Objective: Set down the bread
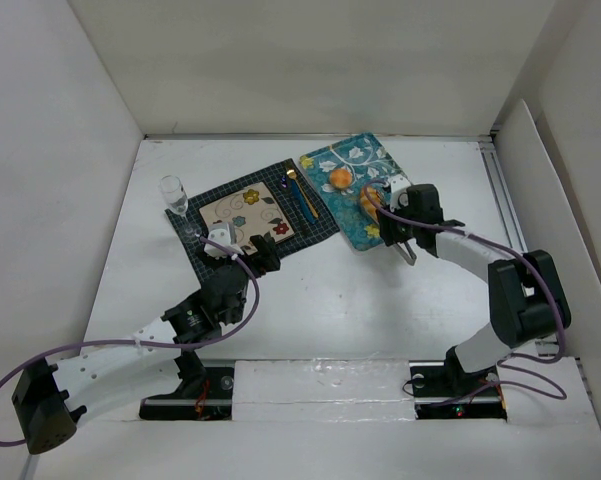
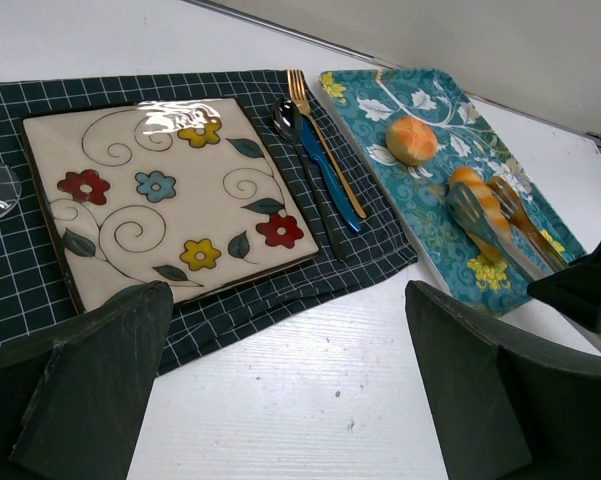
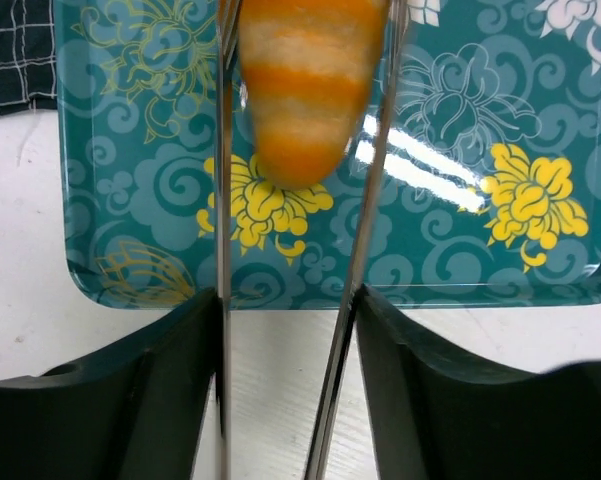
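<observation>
Seen from above, the teal tray point(image 1: 365, 158) lies on the white table point(image 1: 380, 310) at about 1 o'clock from the table's middle. A dark checked placemat point(image 1: 315, 222) lies at about 11 o'clock, its corner close to the tray. The striped bread point(image 1: 368, 200) is over the tray's 6 o'clock half, between the two arms of a pair of metal tongs point(image 1: 408, 252). I cannot tell whether it rests on the tray or hangs just above it. A round roll point(image 1: 338, 178) sits on the tray at 10 o'clock from the striped bread, close to it but not touching.

The right gripper point(image 1: 392, 230) is pressed together on the tongs. In its wrist view both black fingers point(image 3: 170, 390) bear against the outer sides of the thin metal arms, which run up either side of the striped bread.

The left gripper point(image 1: 242, 258) hovers over the placemat's 6 o'clock edge with its jaws spread wide and nothing between them.

A square plate point(image 1: 248, 212), cream with painted flowers, lies on the placemat. At the plate's 3 o'clock side a gold fork point(image 2: 310, 115), a spoon point(image 2: 287, 118) and a blue-handled utensil point(image 2: 332, 185) lie side by side. A wine glass point(image 1: 173, 192) stands upright at the placemat's 9 o'clock corner.
</observation>
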You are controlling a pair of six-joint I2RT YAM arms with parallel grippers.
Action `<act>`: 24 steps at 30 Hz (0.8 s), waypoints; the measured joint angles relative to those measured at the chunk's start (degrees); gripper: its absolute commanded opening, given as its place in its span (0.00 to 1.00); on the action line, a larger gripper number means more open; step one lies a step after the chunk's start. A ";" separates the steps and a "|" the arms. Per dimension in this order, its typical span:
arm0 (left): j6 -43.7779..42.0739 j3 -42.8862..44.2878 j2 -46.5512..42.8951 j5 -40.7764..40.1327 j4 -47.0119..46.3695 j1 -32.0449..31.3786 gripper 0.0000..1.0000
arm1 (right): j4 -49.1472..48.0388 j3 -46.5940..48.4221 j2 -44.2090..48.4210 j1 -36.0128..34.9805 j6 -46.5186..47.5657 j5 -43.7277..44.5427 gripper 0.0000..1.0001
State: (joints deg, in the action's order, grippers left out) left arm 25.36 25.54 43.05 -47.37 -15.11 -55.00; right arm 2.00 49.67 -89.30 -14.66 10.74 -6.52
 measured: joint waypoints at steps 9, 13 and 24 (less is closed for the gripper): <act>0.00 0.00 0.42 -0.59 -0.15 0.00 0.99 | -0.42 -1.51 2.73 0.09 -0.17 -2.34 0.46; 0.31 0.85 1.18 -1.20 1.40 0.00 0.99 | 0.81 -2.23 8.41 -0.46 -0.24 -2.71 0.47; 1.84 5.25 -6.21 -10.14 6.14 0.00 0.99 | 1.75 6.45 12.37 -14.71 -0.74 -0.09 0.47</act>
State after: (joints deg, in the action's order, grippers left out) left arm 27.20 30.79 36.84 -57.52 -8.97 -55.00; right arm 3.75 56.12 -76.93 -29.36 10.00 -6.61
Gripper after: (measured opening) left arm 0.986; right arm 0.482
